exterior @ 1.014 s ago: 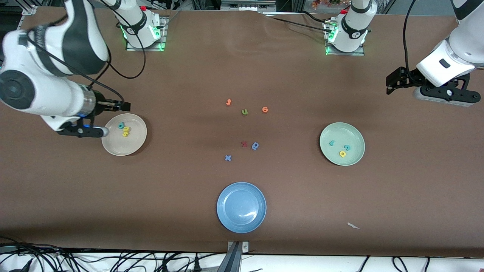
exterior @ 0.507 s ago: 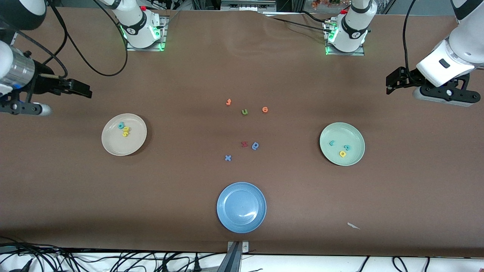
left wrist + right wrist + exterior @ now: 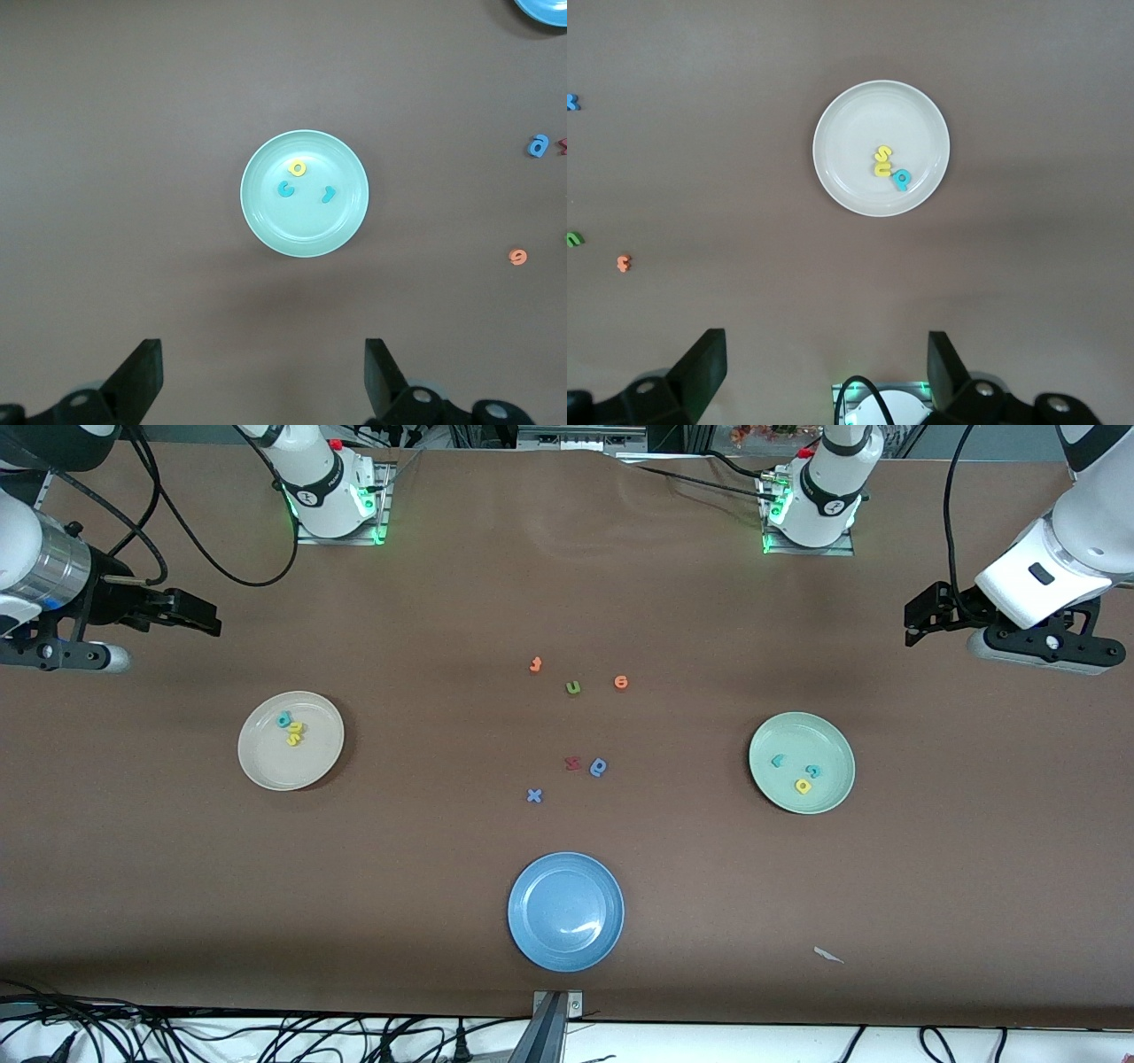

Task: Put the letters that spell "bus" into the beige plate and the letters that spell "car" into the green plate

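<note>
The beige plate holds the "bus" letters: a teal b, a yellow-orange u and a yellow s. The right wrist view looks down on this plate. The green plate holds the "car" letters: two teal ones, c and r, and a yellow a. The left wrist view shows this plate from above. My right gripper hangs open and empty over bare table at the right arm's end. My left gripper waits open and empty over the left arm's end.
Loose letters lie mid-table: two orange ones, an olive-green u, a red one, a blue a-like one and a blue x. A blue plate sits nearest the front camera. A white scrap lies nearby.
My right arm has lifted off the beige plate's edge and drawn back toward its own end of the table. The left arm and all letters have stayed put.
</note>
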You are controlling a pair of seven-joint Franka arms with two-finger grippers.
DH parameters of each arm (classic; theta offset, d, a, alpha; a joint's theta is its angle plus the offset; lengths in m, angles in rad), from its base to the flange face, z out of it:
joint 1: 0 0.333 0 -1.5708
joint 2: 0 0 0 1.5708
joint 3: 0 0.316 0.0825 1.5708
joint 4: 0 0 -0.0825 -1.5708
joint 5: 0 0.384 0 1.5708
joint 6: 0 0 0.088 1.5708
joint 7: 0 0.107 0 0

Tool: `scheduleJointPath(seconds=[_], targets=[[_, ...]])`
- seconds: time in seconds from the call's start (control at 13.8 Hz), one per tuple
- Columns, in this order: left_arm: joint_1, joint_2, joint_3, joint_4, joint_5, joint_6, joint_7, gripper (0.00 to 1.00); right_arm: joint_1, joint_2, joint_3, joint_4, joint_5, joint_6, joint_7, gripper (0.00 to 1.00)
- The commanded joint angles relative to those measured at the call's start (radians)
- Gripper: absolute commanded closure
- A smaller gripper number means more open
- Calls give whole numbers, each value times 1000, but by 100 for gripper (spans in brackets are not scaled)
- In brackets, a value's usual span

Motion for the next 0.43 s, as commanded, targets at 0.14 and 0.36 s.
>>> scheduleJointPath(seconds=[0.14,0.36], targets=[[-1,-15,1,-2,-20,-13,-5,0,-12,1,12,13,-10,-29,-19,0],[-1,-15,1,-2,-20,-13,-5,0,-12,2,12,13,-8,-31,-24,0]])
